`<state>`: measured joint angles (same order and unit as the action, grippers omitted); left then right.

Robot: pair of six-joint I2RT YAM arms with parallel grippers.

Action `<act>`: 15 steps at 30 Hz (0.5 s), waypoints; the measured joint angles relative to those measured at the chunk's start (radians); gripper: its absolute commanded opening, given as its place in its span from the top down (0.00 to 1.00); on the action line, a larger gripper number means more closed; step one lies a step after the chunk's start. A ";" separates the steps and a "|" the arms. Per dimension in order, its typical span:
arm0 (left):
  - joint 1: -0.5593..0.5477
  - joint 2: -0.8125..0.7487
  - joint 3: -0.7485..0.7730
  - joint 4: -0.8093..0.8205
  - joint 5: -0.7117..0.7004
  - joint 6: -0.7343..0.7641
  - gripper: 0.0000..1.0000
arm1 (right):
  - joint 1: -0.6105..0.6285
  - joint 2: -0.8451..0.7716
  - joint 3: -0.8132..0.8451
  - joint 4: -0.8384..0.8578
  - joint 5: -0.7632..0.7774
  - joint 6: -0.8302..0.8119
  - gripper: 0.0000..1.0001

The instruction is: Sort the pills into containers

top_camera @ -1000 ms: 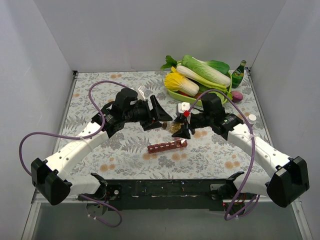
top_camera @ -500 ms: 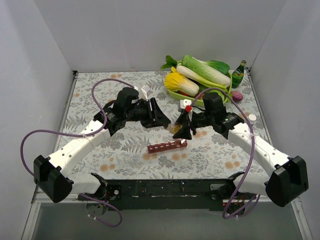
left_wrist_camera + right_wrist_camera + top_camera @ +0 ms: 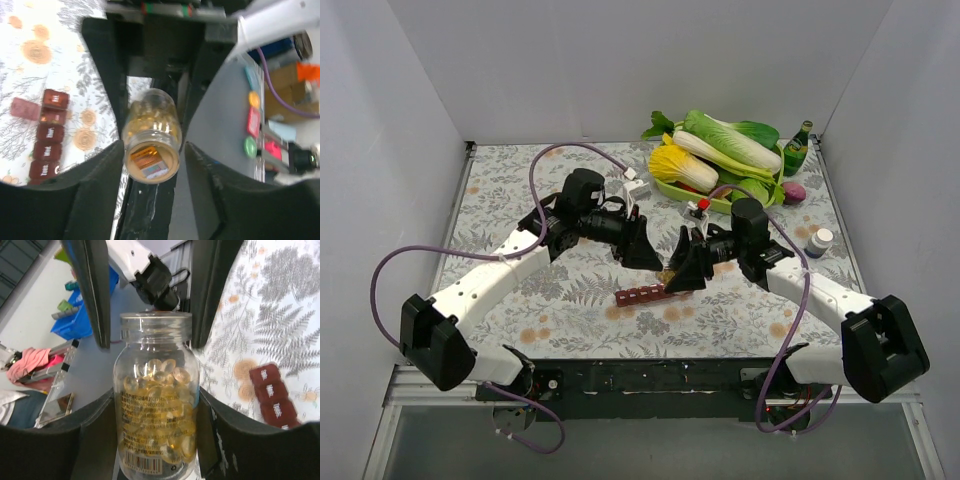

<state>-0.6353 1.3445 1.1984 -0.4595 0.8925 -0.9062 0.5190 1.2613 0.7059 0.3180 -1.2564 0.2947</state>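
A clear bottle of yellow gel pills (image 3: pixel 156 420) sits between my right gripper's (image 3: pixel 156 400) fingers, which are shut on its body. It has its cap on and its mouth points away toward my left gripper. In the top view the bottle (image 3: pixel 671 272) hangs tilted just above the right end of the dark red pill organizer (image 3: pixel 642 294). My left gripper (image 3: pixel 153 147) is open, one finger on each side of the bottle's mouth (image 3: pixel 151 160). The organizer also shows in the left wrist view (image 3: pixel 47 135) and in the right wrist view (image 3: pixel 272 395).
A green tray (image 3: pixel 720 205) of cabbage and other vegetables stands at the back right, with a green bottle (image 3: pixel 797 148) and a purple vegetable (image 3: pixel 794 192) beside it. A small white round thing (image 3: pixel 818 240) lies on the right of the floral table (image 3: pixel 500 190).
Both grippers moved nearer, toward the organizer. The right gripper carried the bottle a little toward the organizer's right end. The left gripper came in around the bottle's mouth.
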 measured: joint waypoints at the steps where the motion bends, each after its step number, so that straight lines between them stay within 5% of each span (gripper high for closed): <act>1: -0.004 0.010 0.008 -0.015 0.021 0.051 0.35 | 0.000 0.009 -0.002 0.057 -0.003 0.051 0.99; 6: -0.005 0.051 0.026 -0.031 0.071 0.115 0.02 | 0.002 0.014 -0.002 0.260 -0.003 0.180 0.99; 15: 0.129 -0.111 -0.040 0.121 0.061 -0.145 0.02 | -0.007 -0.042 0.028 0.115 0.022 -0.002 0.99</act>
<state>-0.5068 1.2335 1.1580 -0.3389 0.9535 -1.0515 0.5117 1.2190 0.7338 0.4328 -1.2343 0.2924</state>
